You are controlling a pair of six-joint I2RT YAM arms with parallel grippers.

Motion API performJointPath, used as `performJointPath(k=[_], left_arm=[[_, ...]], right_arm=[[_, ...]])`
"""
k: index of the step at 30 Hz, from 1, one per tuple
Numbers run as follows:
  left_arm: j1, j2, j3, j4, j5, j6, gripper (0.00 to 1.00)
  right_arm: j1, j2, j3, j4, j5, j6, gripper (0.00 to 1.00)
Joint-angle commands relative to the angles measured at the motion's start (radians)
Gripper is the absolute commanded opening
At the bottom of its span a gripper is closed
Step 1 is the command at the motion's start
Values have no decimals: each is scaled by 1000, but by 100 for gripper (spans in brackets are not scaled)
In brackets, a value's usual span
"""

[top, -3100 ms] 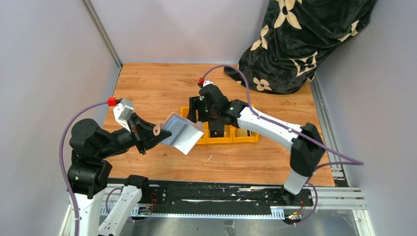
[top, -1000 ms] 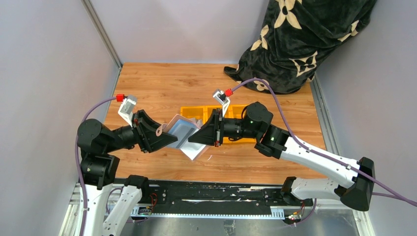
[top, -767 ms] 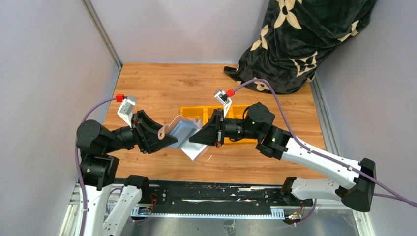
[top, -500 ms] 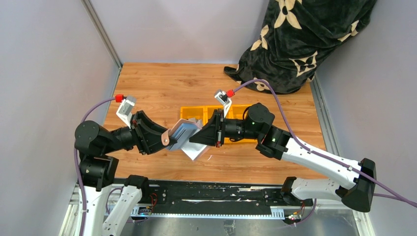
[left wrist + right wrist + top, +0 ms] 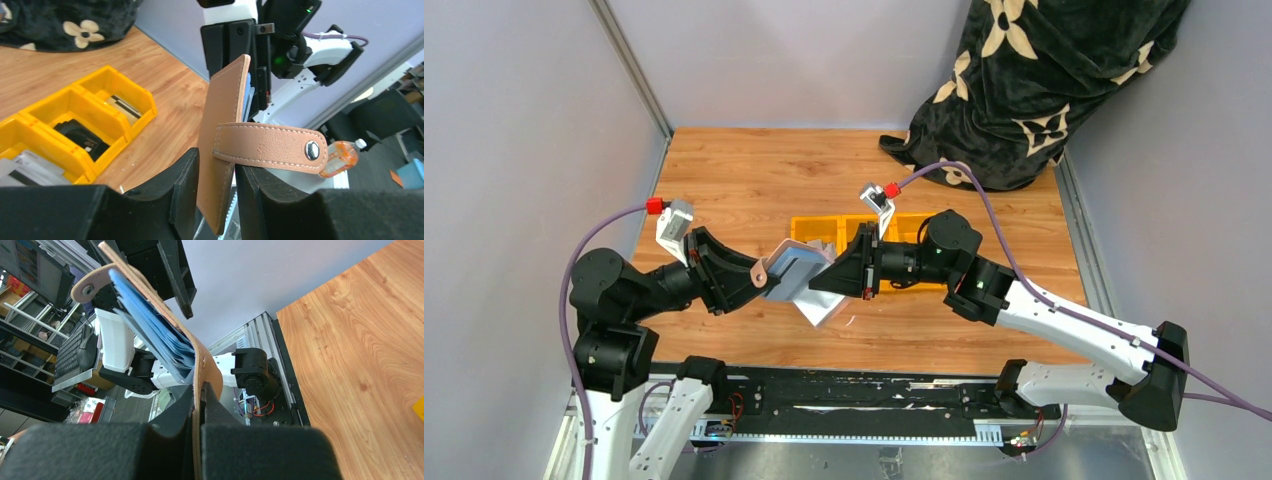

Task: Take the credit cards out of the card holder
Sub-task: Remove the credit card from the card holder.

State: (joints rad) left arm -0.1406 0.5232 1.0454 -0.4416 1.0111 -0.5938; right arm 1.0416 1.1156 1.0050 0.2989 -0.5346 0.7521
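The card holder [image 5: 796, 270] hangs in the air between both arms, half folded, tan outside and grey-blue inside [image 5: 150, 325]. My left gripper [image 5: 759, 285] is part open around its left flap [image 5: 225, 125], just under the pinkish-tan tab [image 5: 270, 147]. From the right, my right gripper [image 5: 819, 283] is shut on the thin edge of the other flap [image 5: 201, 392]. Blue pocket layers fan out in the right wrist view. Whether any credit cards sit in them I cannot tell. A pale card [image 5: 20, 167] lies in the nearest yellow bin.
A row of yellow bins [image 5: 824, 222] stands on the wooden table behind the holder; one holds a black wallet [image 5: 80, 137]. A black flowered blanket [image 5: 1044, 70] fills the back right corner. Grey walls close in the left and back.
The left arm has barely moved. The holder's flaps now stand closer together than a second ago. The right arm has risen and moved across to the holder.
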Motion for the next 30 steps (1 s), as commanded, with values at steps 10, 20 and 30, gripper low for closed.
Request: performJointPath(k=[10,20,30], left_arm=[[-1,-12,-48,136,68,-136,42],[-1,-19,-70,154,73,-189,41],[-1,-28,-122,215,52,-327,36]], right_arm=[[35,-10,14,66,-42,-8,0],[35,-20,12,65,-44,-16,0],[35,-13,18,108,-68,-7,0]])
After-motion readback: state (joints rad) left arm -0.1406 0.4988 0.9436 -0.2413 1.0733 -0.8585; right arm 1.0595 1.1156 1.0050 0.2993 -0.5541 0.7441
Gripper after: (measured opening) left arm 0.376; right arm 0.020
